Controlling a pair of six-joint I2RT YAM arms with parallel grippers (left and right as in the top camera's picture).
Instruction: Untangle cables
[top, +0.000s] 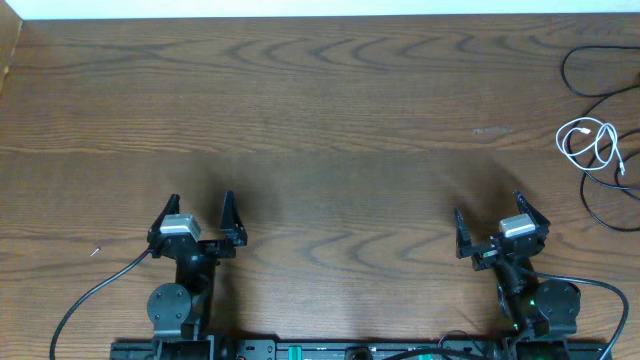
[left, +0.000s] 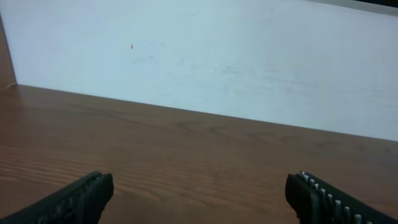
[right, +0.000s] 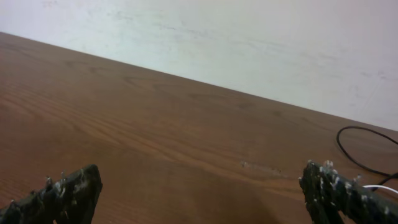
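The white cable lies coiled in small loops at the far right of the table. The black cable loops around and past it, running off the right edge. Where the two cross is too small to tell. In the right wrist view part of the black cable and a sliver of the white cable show at the right. My left gripper is open and empty at the front left. My right gripper is open and empty at the front right, below and left of the cables.
The wooden table ends at a white wall along the back. A tiny light speck lies near the left arm. The arm bases stand along the front edge.
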